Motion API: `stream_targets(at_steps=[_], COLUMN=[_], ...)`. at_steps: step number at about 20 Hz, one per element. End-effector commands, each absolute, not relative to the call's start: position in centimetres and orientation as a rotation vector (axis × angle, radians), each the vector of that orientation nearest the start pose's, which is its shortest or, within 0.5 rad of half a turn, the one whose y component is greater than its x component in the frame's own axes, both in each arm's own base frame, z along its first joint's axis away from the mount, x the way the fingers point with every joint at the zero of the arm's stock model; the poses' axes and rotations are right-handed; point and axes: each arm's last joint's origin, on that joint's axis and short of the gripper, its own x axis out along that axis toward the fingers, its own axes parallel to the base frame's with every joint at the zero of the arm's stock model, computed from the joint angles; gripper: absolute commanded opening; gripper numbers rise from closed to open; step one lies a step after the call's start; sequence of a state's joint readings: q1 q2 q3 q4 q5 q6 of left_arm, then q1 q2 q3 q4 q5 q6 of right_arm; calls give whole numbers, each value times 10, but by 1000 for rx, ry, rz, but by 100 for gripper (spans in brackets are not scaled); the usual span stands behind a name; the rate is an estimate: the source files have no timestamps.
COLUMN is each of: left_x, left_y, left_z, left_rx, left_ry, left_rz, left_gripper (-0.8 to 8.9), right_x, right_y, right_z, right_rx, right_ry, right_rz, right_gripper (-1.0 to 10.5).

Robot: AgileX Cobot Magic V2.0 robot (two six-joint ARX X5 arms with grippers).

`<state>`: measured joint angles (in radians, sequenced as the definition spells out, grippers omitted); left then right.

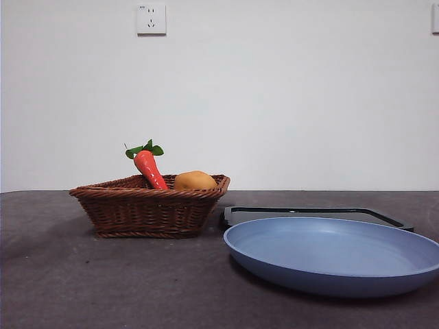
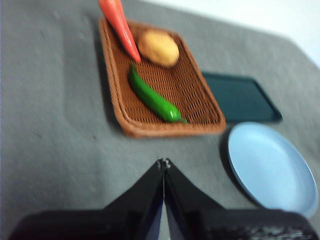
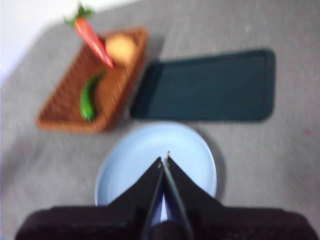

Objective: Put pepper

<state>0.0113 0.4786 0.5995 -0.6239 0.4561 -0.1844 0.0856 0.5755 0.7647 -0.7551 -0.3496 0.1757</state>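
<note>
Grey table, pepper (image 2: 151, 97) in basket (image 2: 125, 120) ahead of left gripper (image 2: 164, 163); both grippers closed, empty. You risk snagging carrot (image 2: 120, 27) beside it.

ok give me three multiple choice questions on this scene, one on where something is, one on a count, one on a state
1. Where does the pepper lie?
A. on the plate
B. in the basket
C. on the tray

2. How many vegetables are in the basket?
A. one
B. two
C. three

3. How do the left gripper jaws stand?
A. shut, holding nothing
B. wide open
C. clamped on the pepper

Answers:
1 B, the pepper rests on the basket floor.
2 C, the carrot, a yellow lump and the pepper.
3 A, the jaw tips meet above bare table.
</note>
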Motion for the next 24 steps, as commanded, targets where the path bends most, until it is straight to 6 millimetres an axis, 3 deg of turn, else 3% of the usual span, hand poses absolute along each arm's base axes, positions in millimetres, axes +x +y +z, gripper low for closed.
stream_targets(at_steps=[1,4,9,11,13,16,19,24], left_x=[106,110,110,110,110,110,110,110], left_y=[-12,-13,-13,-13,-13,-13,-14,-14], left_z=[275,276,276,276,276,277,278,278], left_rx=[-238,-240,-237,-238,-238,-243,-249,-250], left_ry=[557,630,635,635,635,628,619,620], left_rz=[-439,-453,-454,-454,-454,-476,-503,-503], left_gripper=[6,6,15,165,339,352,352,352], right_x=[107,109,114,116,118,124,138,182], right_y=[20,20,20,21,21,21,23,27], right_z=[310,310,305,304,303,301,297,273], right_rx=[131,69,71,74,76,82,85,100], right_ry=[670,806,863,872,882,907,925,1030], right_rz=[422,445,444,445,444,444,443,437], right_gripper=[5,5,14,74,239,299,298,297])
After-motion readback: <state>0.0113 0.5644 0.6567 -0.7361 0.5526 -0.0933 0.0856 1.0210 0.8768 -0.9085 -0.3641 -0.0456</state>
